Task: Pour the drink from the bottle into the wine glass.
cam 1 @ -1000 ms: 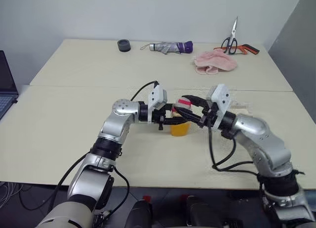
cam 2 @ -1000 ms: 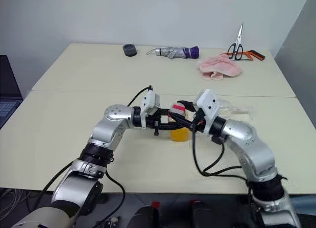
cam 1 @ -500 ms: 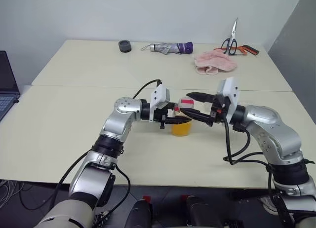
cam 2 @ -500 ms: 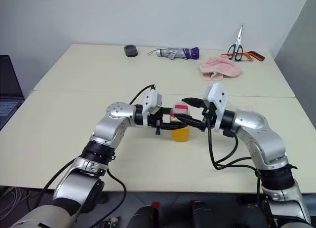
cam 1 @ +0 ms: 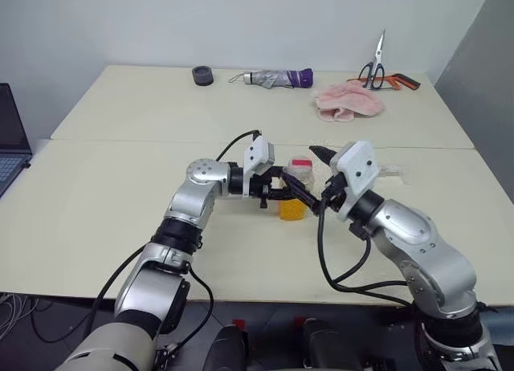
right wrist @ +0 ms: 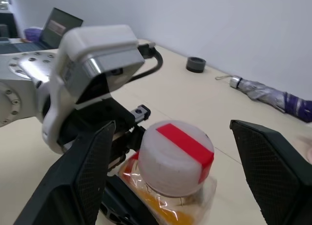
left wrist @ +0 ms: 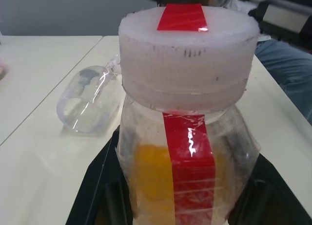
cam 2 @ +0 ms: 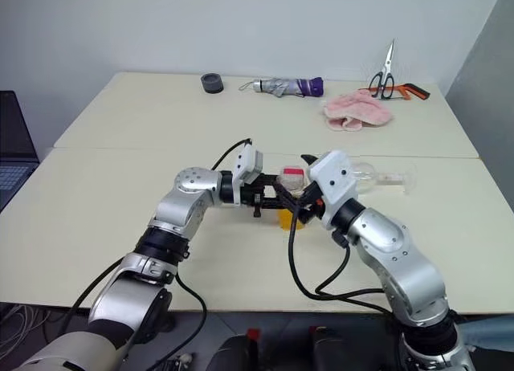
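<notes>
Pale cream tabletops [cam 1: 104, 202], two set edge to edge, fill the scene beneath a plain white wall. Near the middle of the nearer table, the bottle [cam 1: 294, 196] stands upright, its long axis vertical, with the orange drink [cam 1: 291, 209] filling its lower part and the red-and-white cap [right wrist: 176, 156] still on top.

From the robot's left, the left gripper [cam 1: 283, 194] reaches in roughly level, pointing toward the right, and its black fingers are clamped on the bottle's body below the cap. That arm is bent at the elbow with its wrist turned inward.

From the other side, the right gripper [right wrist: 178, 181] approaches, pointing forward and to the left, close to level. Its jaws are spread wide, holding nothing. In the right wrist view one finger sits on each side of the cap, clear of it, so the cap lies straight ahead between the fingers. The right arm is gently bent, elbow low.

Just beyond the bottle, toward the robot's right, the wine glass [cam 2: 369, 178] lies on its side, empty, its stem pointing to the right.

As a judgement, the next move turns on closing the right fingers squarely around the cap to unscrew it.
</notes>
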{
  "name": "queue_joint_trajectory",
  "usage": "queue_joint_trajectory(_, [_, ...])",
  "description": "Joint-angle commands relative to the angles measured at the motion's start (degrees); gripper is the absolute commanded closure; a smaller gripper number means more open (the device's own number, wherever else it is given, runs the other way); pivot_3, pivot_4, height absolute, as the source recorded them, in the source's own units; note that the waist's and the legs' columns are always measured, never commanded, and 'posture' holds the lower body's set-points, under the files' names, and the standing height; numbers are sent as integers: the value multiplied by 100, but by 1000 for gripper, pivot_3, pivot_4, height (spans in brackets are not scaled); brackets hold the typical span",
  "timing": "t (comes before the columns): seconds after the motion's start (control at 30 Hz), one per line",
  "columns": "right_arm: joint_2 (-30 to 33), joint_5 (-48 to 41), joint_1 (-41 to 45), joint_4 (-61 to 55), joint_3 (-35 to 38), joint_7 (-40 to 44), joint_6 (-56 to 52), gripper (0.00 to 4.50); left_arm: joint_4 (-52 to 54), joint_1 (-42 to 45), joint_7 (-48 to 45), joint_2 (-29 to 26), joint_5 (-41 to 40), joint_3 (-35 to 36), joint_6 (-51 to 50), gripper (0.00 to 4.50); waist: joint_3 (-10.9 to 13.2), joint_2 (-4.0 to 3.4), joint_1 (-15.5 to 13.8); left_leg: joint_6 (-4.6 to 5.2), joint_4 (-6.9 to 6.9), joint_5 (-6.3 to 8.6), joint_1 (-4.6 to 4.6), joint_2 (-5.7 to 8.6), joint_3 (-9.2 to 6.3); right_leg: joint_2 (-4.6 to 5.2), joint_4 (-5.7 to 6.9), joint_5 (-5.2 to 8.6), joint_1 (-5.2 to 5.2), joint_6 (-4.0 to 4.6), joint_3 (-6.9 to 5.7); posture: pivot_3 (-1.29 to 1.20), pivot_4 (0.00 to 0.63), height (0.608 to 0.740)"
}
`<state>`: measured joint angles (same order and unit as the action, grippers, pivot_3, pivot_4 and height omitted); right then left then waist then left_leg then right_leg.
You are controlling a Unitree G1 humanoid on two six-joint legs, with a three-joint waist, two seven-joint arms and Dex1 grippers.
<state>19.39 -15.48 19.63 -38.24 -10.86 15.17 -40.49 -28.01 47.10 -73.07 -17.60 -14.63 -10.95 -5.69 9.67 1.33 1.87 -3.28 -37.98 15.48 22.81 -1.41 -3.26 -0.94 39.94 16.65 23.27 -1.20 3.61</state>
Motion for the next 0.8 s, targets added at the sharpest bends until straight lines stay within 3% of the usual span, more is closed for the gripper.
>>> queue_joint_trajectory(0.03, [-140, 230, 12, -58, 31, -233, 91, 500, 43, 228, 26, 53, -31, 130, 166, 2686, 0, 0, 0, 0, 0, 0, 0, 0, 0, 0, 0, 0, 0, 0, 0, 0, 150, 740])
queue_joint_trajectory(0.23, [-421, 315, 18, 67, 49, -305, 188, 500, -1, 243, 43, 65, 0, 123, 229, 2686, 0, 0, 4, 0, 1, 0, -1, -1, 0, -1, 1, 0, 0, 0, -1, 0, 150, 740])
queue_joint_trajectory(0.33, [-484, 323, 27, 121, 5, -241, 162, 1081, -1, 236, 46, 63, 12, 121, 251, 2686, 0, 0, 3, 0, 1, 0, -1, -1, 0, -1, 1, 0, 0, 0, -1, 0, 150, 740])
queue_joint_trajectory(0.47, [-591, 245, -1, 175, 37, -200, 143, 2475, 28, 218, 58, 65, 18, 124, 253, 2686, 0, 0, 4, 0, 1, 0, -1, -1, -1, -1, 1, 0, 0, 0, -1, 0, 150, 740])
queue_joint_trajectory(0.6, [-578, 94, -100, 255, 68, 133, 424, 2626, 126, 155, 26, 26, 10, 118, 233, 2689, 0, 0, 3, 1, 1, 0, 0, 0, 0, -1, 0, 0, 0, 0, -1, 0, 150, 740])
queue_joint_trajectory(0.8, [718, -647, 828, 1532, 54, 3127, 1466, 2626, 101, 230, -222, -89, 54, 60, 291, 2693, 1, -1, 8, 2, -3, 0, -3, 5, 4, 1, -1, -2, -2, -4, 0, 0, 150, 740])
